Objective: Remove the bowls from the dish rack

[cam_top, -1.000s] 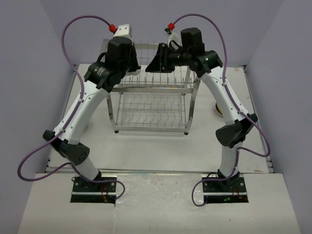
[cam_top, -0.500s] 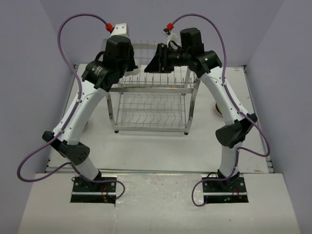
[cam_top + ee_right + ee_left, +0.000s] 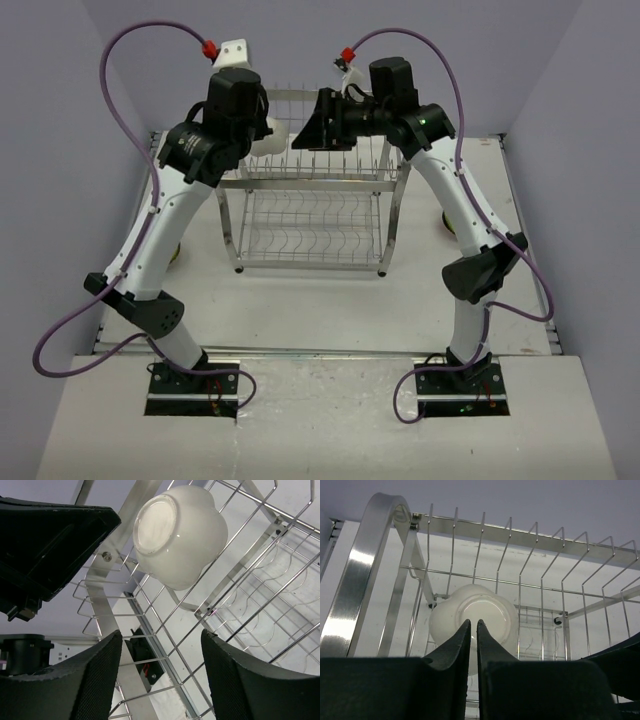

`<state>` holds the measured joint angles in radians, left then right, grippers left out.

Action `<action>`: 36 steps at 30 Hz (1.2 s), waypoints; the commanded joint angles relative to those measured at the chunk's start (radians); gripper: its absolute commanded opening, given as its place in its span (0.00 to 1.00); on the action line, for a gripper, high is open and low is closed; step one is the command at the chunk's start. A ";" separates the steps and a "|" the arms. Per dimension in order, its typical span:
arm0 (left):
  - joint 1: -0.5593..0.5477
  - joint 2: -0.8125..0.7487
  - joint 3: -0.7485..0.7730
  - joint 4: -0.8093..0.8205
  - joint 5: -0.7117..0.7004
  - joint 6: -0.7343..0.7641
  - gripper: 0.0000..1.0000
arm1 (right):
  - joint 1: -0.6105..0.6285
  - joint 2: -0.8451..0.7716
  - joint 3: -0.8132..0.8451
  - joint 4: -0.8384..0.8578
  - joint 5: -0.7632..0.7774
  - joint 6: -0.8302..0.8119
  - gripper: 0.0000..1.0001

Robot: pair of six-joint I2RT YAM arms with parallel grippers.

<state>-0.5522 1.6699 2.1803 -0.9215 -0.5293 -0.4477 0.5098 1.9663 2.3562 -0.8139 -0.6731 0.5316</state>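
Up on the top tier of the dish rack (image 3: pixel 310 181), at its left end in the overhead view, the white bowl (image 3: pixel 175 535) is tipped on its side among the dividers with its foot ring showing. The left gripper (image 3: pixel 474 623) is pinched nearly together, just a slit. Its tips sit right in front of the bowl's lower edge, and I can't tell if they touch it. The right gripper (image 3: pixel 161 635) is spread wide, gripping nothing. The bowl sits above it at the top middle of that frame.

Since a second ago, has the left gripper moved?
Yes: the left gripper has shifted leftward along the dish rack's top rail, uncovering the white bowl.
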 commanded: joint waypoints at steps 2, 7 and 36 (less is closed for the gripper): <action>0.000 0.010 0.036 -0.037 -0.080 0.020 0.13 | 0.004 -0.007 0.031 0.021 -0.025 -0.012 0.68; 0.001 0.028 0.042 -0.063 -0.130 0.015 0.29 | 0.004 -0.015 0.028 0.022 -0.022 -0.012 0.70; 0.074 -0.033 -0.157 -0.060 -0.126 -0.020 0.34 | 0.004 0.008 0.043 0.125 -0.124 0.037 0.71</action>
<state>-0.4965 1.6341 2.0480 -0.9051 -0.6552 -0.4717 0.5098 1.9724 2.3726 -0.7681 -0.7212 0.5415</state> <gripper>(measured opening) 0.342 0.709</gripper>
